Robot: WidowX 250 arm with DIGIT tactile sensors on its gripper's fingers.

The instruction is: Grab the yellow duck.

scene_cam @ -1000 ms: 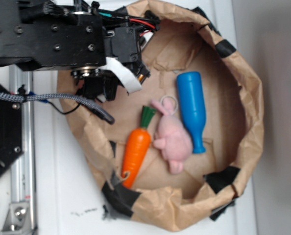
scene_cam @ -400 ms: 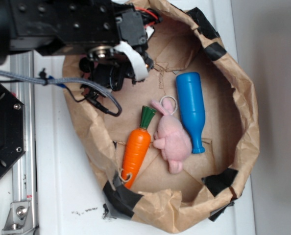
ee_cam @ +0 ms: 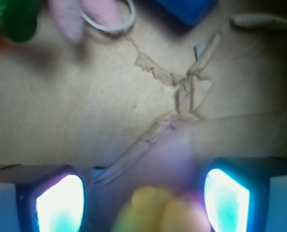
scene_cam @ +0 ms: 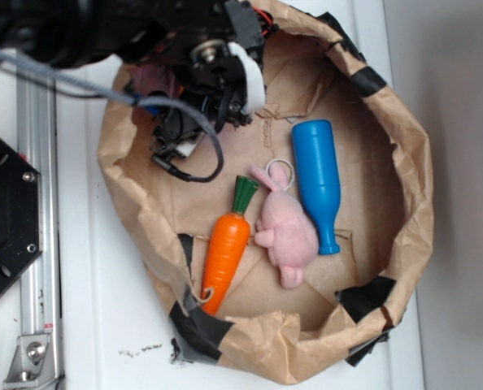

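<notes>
The yellow duck [ee_cam: 158,212] shows only in the wrist view, as a blurred yellow lump at the bottom edge. It lies between my two glowing fingertips [ee_cam: 59,203], with a gap on each side. My gripper [ee_cam: 143,205] is open around it and does not touch it. In the exterior view the gripper [scene_cam: 180,134] hangs over the upper left of the brown paper bag [scene_cam: 404,162], and the arm hides the duck.
Inside the bag lie an orange carrot toy [scene_cam: 225,248], a pink plush bunny [scene_cam: 284,231] with a key ring, and a blue bottle [scene_cam: 319,175]. The bag's taped, crumpled rim rises all round. A black cable [scene_cam: 201,166] dangles below the gripper.
The arm has shifted up and to the right in the exterior view, bringing the gripper further inside the bag. The carrot, bunny and bottle have not moved.
</notes>
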